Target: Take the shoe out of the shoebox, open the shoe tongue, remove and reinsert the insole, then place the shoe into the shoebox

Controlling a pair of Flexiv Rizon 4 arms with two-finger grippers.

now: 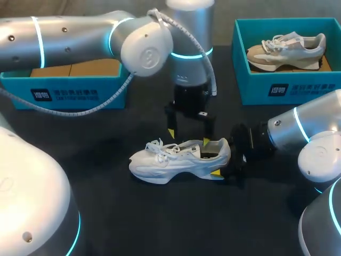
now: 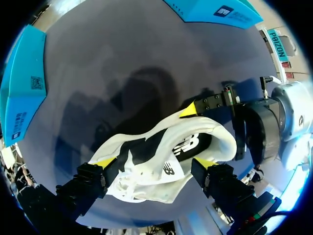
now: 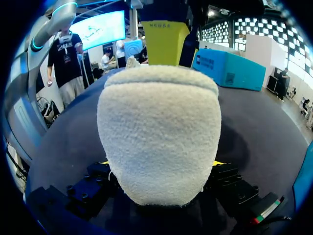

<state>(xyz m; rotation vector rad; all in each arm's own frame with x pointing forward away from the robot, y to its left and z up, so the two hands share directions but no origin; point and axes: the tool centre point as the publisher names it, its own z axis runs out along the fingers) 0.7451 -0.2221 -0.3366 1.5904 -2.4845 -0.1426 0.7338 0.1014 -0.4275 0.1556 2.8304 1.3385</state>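
Note:
A white sneaker (image 1: 176, 160) lies on its sole in the middle of the black table, toe to the left. My right gripper (image 1: 221, 158) comes in from the right and is shut on the shoe's heel (image 3: 159, 127), one finger on each side. The heel fills the right wrist view. My left gripper (image 1: 188, 137) points straight down over the shoe's opening (image 2: 186, 147), open, one yellow tip toward the laces and the other toward the heel. The right gripper's far fingertip (image 2: 188, 111) presses the heel's side. A teal shoebox (image 1: 69, 93) with no shoe showing stands at the back left, partly hidden by my left arm.
A second teal shoebox (image 1: 290, 90) at the back right holds a beige and grey sneaker (image 1: 287, 49). Bare black tabletop (image 1: 133, 213) lies in front of the white shoe.

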